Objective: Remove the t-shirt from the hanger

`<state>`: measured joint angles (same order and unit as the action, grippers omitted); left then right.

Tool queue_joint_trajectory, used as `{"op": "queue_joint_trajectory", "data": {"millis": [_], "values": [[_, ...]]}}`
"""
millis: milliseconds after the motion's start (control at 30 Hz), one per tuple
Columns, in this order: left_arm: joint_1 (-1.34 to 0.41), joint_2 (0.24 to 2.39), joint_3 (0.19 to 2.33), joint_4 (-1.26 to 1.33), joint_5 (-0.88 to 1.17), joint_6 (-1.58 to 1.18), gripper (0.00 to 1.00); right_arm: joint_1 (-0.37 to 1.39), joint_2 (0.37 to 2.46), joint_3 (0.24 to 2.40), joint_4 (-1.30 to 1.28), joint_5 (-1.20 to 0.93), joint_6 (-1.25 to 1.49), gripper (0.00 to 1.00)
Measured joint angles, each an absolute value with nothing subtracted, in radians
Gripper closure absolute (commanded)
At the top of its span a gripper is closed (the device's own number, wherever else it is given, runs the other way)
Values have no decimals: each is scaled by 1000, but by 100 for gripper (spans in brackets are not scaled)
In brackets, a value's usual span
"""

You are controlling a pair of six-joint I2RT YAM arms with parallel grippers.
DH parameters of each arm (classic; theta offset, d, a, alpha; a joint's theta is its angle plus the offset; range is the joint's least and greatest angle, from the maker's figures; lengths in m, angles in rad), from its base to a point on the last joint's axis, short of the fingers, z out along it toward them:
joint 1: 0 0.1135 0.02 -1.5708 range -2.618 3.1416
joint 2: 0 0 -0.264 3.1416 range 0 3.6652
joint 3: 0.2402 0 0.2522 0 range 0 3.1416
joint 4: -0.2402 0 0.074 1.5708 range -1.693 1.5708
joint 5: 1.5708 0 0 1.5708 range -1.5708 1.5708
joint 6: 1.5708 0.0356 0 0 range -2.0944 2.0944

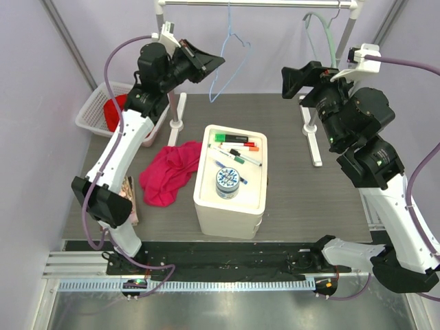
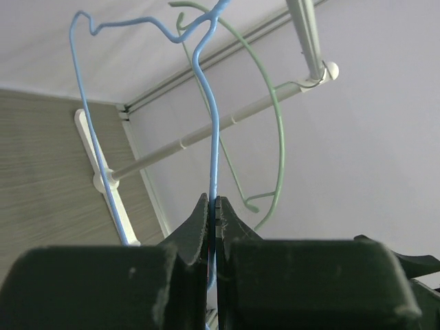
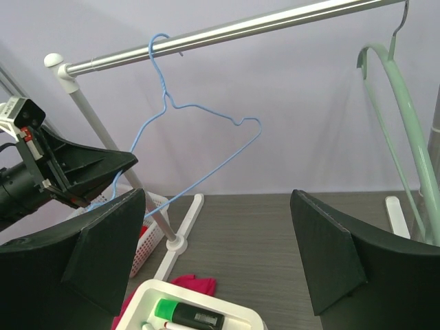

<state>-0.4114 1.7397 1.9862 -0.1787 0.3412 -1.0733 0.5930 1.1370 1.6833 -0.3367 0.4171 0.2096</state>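
Note:
The pink t-shirt (image 1: 168, 172) lies crumpled on the table, off the hanger, left of the white box; a corner of it shows in the right wrist view (image 3: 197, 282). The bare blue wire hanger (image 1: 232, 58) hangs from the rail (image 1: 261, 3). My left gripper (image 1: 217, 63) is shut on the hanger's shoulder wire. In the left wrist view the blue wire (image 2: 214, 137) runs between the closed jaws of my left gripper (image 2: 214, 206). In the right wrist view the hanger (image 3: 199, 130) and left gripper (image 3: 93, 172) show. My right gripper (image 1: 289, 81) (image 3: 220, 254) is open and empty, right of the hanger.
A green hanger (image 1: 323, 34) (image 3: 395, 117) (image 2: 275, 124) hangs at the rail's right end. A white box (image 1: 230, 179) with markers and a tape roll stands mid-table. A white basket (image 1: 103, 110) stands at the back left. The rack's feet (image 1: 313, 141) rest on the table.

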Motion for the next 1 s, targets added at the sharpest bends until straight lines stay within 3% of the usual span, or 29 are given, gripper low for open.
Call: {"op": "queue_joint_trajectory", "data": {"millis": [67, 100, 167, 333, 367, 400, 733, 1000], "values": [[-412, 1736, 1972, -190, 338, -1066, 77, 593, 1137, 1682, -337, 415, 212, 9], [-412, 1733, 1967, -194, 336, -1063, 62, 593, 1137, 1682, -337, 413, 213, 9], [-412, 1714, 1948, -203, 332, -1045, 48, 593, 1137, 1678, -337, 408, 214, 9], [-412, 1612, 1906, -272, 286, -938, 33, 593, 1137, 1666, -337, 405, 215, 9], [-412, 1588, 1903, -295, 269, -914, 21, 593, 1137, 1664, -336, 404, 215, 9], [-412, 1552, 1895, -318, 249, -875, 14, 593, 1137, 1662, -337, 403, 216, 9], [-412, 1139, 1594, -466, -76, -556, 5, 593, 1140, 1638, -322, 355, 244, 10], [-398, 1213, 1331, -618, -337, -579, 0, 593, 1168, 1635, -315, 318, 270, 10]]}}
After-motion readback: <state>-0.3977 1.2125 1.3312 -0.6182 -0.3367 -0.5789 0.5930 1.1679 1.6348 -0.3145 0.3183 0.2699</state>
